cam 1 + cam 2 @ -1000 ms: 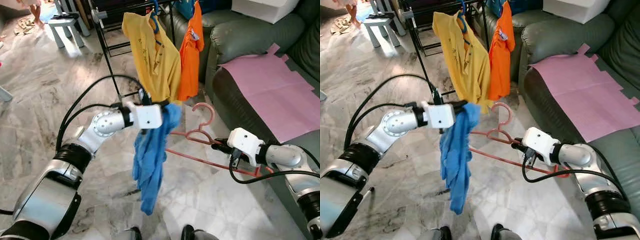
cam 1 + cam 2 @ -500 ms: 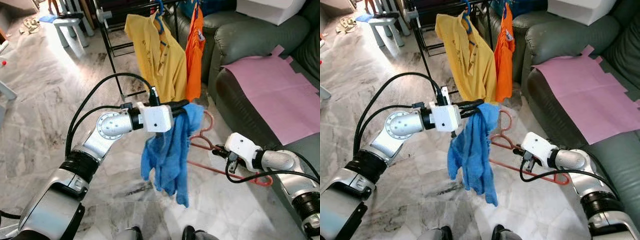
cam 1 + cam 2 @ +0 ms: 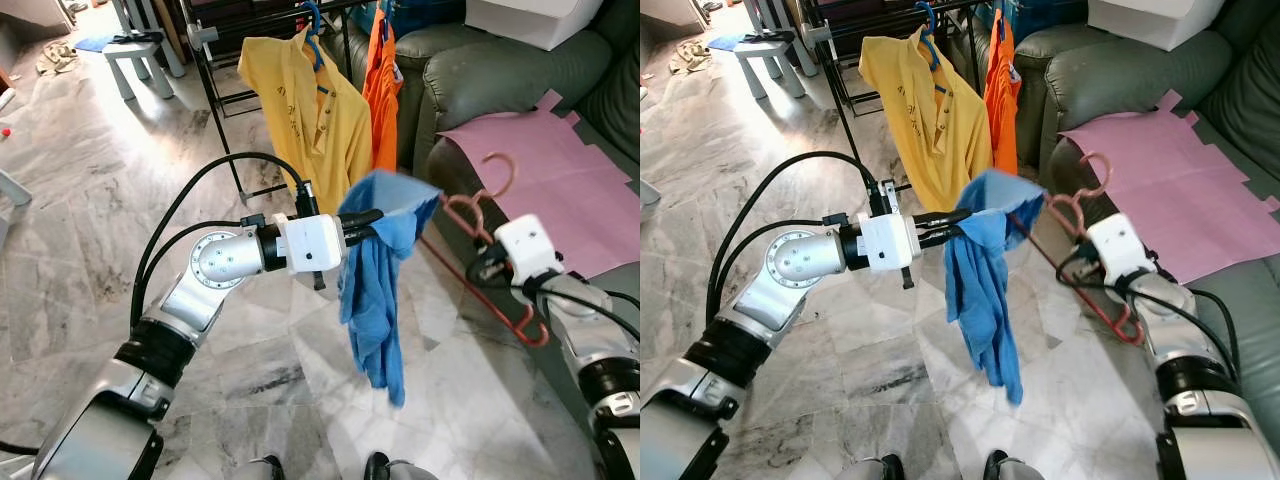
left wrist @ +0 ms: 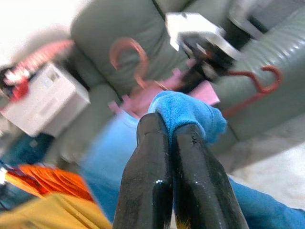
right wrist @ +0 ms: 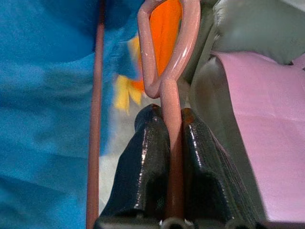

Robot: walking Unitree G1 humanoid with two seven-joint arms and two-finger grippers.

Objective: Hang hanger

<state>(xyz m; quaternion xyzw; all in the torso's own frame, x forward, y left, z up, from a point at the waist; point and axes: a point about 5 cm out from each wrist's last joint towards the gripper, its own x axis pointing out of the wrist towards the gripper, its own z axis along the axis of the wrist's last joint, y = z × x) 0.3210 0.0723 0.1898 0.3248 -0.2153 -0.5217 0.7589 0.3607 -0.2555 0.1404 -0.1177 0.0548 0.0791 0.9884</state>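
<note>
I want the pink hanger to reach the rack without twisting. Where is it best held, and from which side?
Grip the pink hanger on the shoulder bar, just beside the small loop under its hook, as the right end effector does now, coming from its free right end. That leaves the hook free for the rail and the bar sits flat between the fingers. The left end effector pinches the blue garment.

Pink hanger (image 3: 487,236) held tilted, blue garment (image 3: 375,290) draped over one end.

My arms are brushed silver tubes with dark black joint bands, and each wrist ends in a boxy white block. Fat black cables loop off my left arm (image 3: 225,265) and right arm (image 3: 585,330). My fingers (image 5: 147,162) are glossy black, long and rounded.
</note>
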